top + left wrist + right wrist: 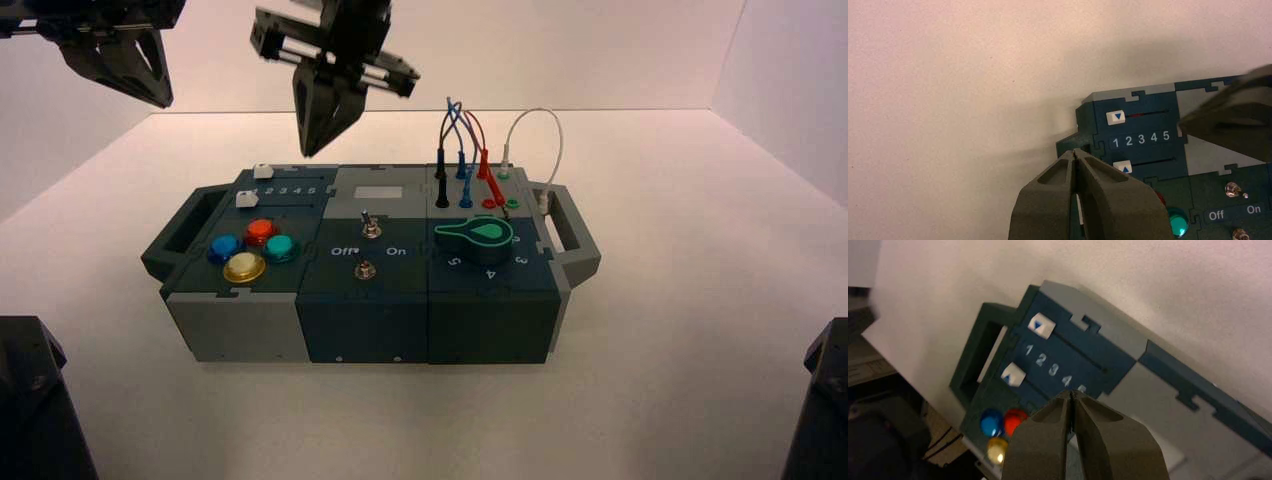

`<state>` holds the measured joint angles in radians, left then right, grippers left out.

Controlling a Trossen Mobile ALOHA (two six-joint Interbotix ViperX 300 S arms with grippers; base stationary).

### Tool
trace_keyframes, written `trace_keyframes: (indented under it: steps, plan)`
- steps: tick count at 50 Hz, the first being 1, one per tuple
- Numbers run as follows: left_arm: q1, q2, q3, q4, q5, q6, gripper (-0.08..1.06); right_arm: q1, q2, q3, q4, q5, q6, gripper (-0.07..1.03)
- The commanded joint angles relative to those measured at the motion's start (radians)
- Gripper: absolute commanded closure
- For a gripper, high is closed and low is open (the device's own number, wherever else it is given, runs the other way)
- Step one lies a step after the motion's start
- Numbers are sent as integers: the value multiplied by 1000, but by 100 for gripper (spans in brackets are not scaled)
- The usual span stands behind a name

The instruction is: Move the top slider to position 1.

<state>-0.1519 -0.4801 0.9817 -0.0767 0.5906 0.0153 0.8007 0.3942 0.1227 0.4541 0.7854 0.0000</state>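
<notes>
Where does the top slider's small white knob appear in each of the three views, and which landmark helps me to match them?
High view: the top slider sits at the box's far left corner, behind the row of digits.
Left wrist view: the knob lies just beyond the digit 1, at the end of its slot.
Right wrist view: the knob lies by the digit 1, near the box's handle.
Shared landmark: the printed digits between the two sliders.

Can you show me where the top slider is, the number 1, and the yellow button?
top slider (1116, 117): left wrist view, on the white knob's face.
number 1 (1115, 143): left wrist view, on the printed digit.
yellow button (244, 267): high view, on its round cap.
</notes>
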Motion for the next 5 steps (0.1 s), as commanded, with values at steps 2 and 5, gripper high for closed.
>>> trace_keyframes:
  steps: [2,5]
  plan:
    - [-3,-3,-32,-2,-5,2,101,-2,-92,15,-2,-14,-3,98]
    - [-3,-5,-32,-3,-3,2,101,-2,-104,21,-3,-18,-3,98]
